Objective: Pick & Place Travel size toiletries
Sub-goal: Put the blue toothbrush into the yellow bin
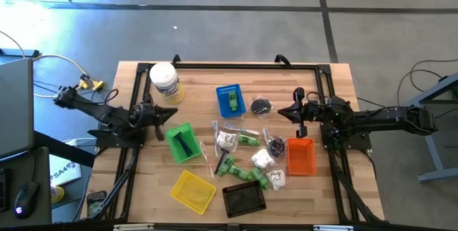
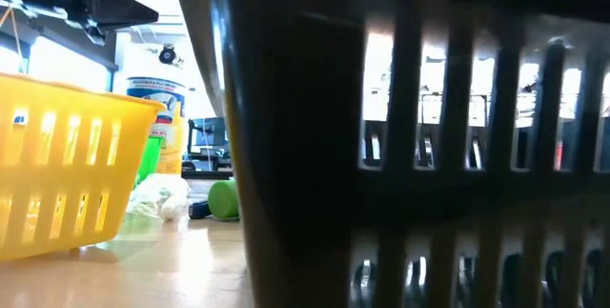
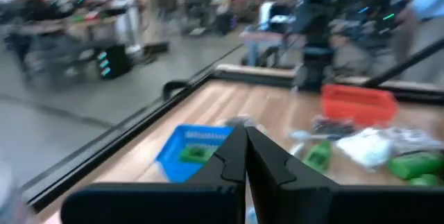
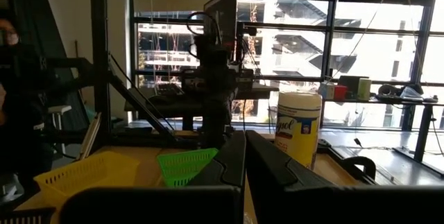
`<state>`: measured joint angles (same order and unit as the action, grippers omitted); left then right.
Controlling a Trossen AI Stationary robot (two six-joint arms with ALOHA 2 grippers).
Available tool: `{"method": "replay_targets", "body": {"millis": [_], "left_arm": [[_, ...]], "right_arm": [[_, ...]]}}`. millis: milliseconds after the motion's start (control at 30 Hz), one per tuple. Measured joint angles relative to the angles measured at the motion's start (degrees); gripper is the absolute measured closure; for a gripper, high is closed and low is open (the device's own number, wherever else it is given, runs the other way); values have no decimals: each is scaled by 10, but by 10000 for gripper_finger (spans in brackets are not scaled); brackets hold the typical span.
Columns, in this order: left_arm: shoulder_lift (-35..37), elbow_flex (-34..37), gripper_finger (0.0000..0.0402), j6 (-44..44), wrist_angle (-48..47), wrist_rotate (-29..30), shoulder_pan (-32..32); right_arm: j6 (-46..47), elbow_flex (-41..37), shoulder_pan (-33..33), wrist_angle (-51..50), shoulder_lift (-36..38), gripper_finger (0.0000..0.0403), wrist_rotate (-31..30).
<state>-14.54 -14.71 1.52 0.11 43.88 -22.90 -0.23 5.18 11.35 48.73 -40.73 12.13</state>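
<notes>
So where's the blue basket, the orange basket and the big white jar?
blue basket [image 1: 230, 100], high view, its mesh floor.
orange basket [image 1: 301, 156], high view, its middle.
big white jar [image 1: 164, 79], high view, its lid.

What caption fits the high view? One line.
Two arms wait over a table strewn with green bottles, white packets and five small baskets.

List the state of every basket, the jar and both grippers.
blue basket: holds a green item
green basket: holds a dark item
orange basket: looks empty
yellow basket: looks empty
black basket: looks empty
white jar: upright
left gripper: shut, empty
right gripper: shut, empty
</notes>
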Motion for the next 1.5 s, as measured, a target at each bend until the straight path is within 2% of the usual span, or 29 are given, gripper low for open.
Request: {"method": "replay_targets", "body": {"millis": [133, 333, 600, 867, 1000, 1300, 1500], "left_arm": [[45, 51, 401, -28, 43, -96, 34], [77, 60, 401, -14, 2, -130, 45], [78, 60, 401, -13, -36, -129, 45], [71, 60, 401, -13, -66, -128, 45], [71, 60, 401, -12, -69, -102, 45], [72, 60, 401, -12, -62, -84, 45], [72, 60, 401, -18, -62, -83, 45]], "right_arm": [[4, 0, 0, -1, -11, 399, 19], [4, 0, 0, -3, -41, 399, 30], [8, 0, 0, -5, -99, 399, 27], [63, 4, 0, -6, -154, 399, -21], [67, 17, -3, -5, -172, 399, -23], [65, 39, -56, -36, -203, 399, -102], [65, 117, -123, -146, -243, 399, -143]]}}
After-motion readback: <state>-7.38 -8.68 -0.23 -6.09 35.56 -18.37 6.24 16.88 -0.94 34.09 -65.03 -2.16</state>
